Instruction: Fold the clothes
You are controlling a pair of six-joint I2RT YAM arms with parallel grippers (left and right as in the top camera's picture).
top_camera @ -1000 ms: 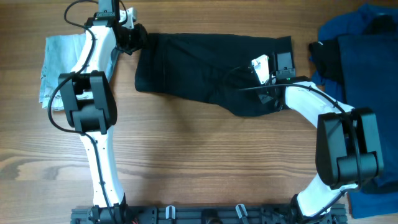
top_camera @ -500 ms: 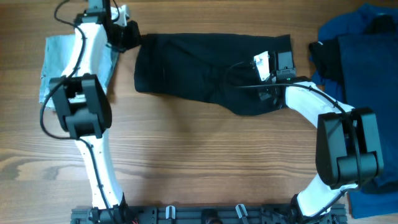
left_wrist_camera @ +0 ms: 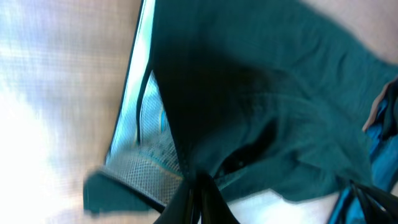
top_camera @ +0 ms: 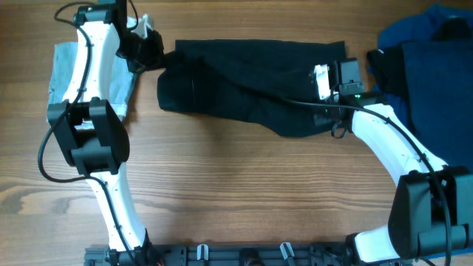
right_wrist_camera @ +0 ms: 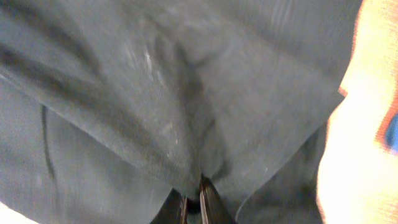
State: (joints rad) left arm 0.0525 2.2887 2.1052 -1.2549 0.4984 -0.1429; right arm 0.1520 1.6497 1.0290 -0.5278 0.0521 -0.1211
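Black shorts (top_camera: 251, 85) lie spread on tabletop (top_camera: 222, 185). At the left corner, left fingers (left_wrist_camera: 211, 208) pinch the cloth; right fingers (right_wrist_camera: 210, 208) pinch a fold near its right edge.

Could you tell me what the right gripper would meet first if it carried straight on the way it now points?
The black shorts: the right gripper is shut on a fold of them, so more of that cloth lies directly ahead. Depth beyond it is unclear.
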